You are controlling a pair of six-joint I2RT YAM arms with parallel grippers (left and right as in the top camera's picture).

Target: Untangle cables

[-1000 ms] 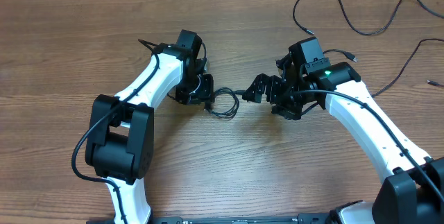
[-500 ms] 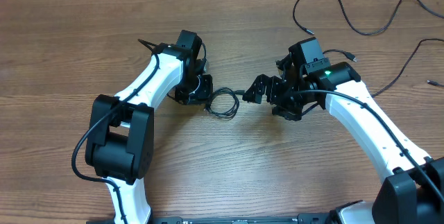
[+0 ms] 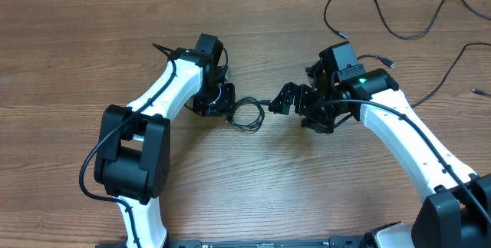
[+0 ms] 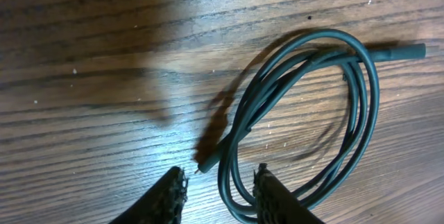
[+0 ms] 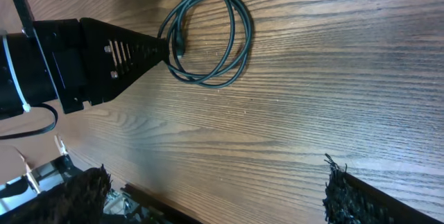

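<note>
A small coil of thin black cable [image 3: 246, 114] lies on the wooden table [image 3: 253, 186] between my two arms. In the left wrist view the coil [image 4: 305, 106] has one plug end [image 4: 406, 50] pointing right and another tip [image 4: 208, 161] near my fingers. My left gripper [image 4: 220, 191] is partly open, and the coil's near loop lies in the gap beside the right finger, not pinched. My right gripper [image 5: 215, 193] stands wide open over bare wood with nothing between its fingers, just right of the coil [image 5: 208, 37]. In the overhead view it [image 3: 298, 112] faces the left gripper [image 3: 229, 110].
More loose black cables lie at the back right: a long looping one [image 3: 368, 6], another running off the right edge [image 3: 453, 56], and small plug ends [image 3: 390, 62] behind the right arm. The right arm's white link [image 3: 414, 148] crosses the lower right.
</note>
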